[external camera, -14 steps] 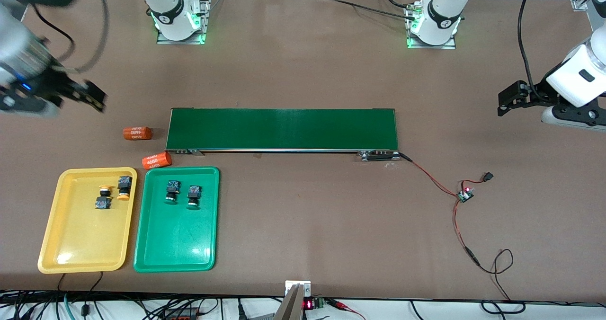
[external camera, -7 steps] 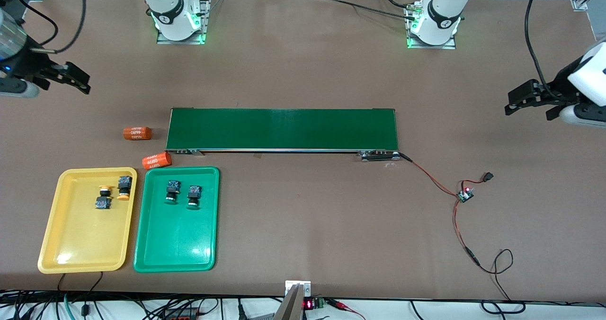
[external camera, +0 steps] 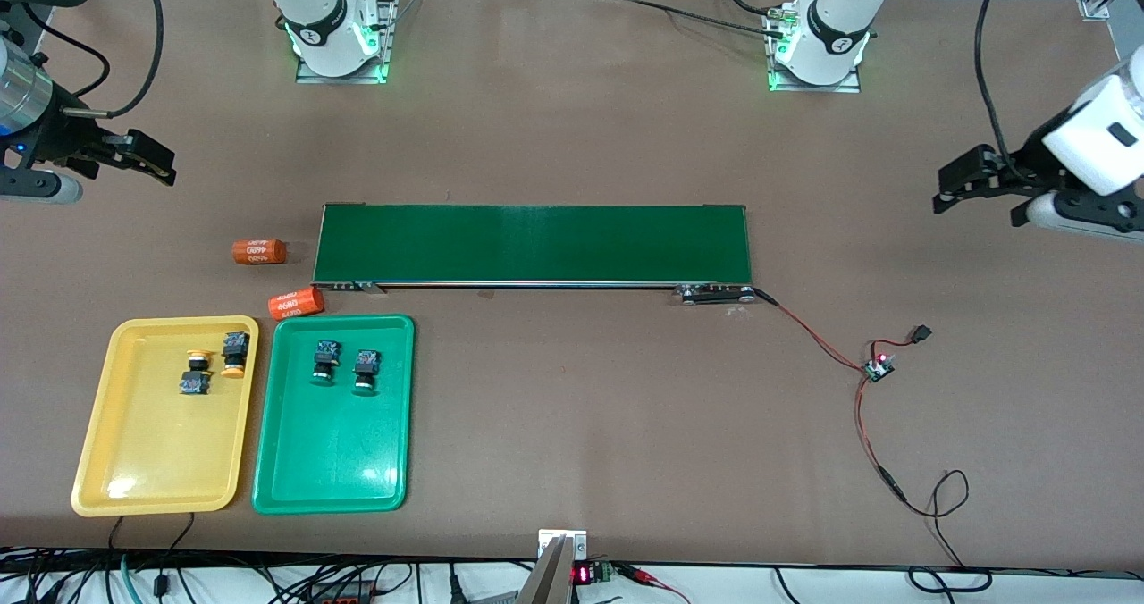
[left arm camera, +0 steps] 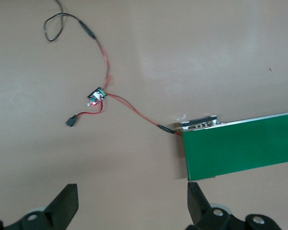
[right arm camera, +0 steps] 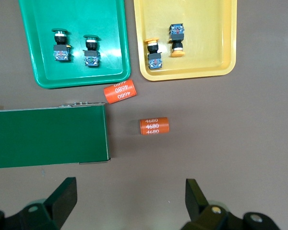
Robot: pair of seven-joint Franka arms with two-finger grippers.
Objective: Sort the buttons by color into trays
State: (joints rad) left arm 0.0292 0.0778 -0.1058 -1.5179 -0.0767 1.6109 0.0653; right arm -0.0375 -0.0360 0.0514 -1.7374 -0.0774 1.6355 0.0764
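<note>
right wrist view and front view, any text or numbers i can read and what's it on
"4680", printed three times, on the orange cylinder lying apart from the trays.
"4680", also repeated, on the second orange cylinder by the green tray.
In the front view, a small red display at the table's near edge: digits too small to read.
The buttons and the yellow tray bear no text I can read.

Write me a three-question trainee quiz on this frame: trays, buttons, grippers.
1. True or false: both green buttons lie in the green tray.
2. How many buttons lie in the yellow tray: A one, B two, C three?
3. Fill in: the left gripper and right gripper are both ____ and hold nothing.

Key: 1 true; 2 B; 3 open.
</note>
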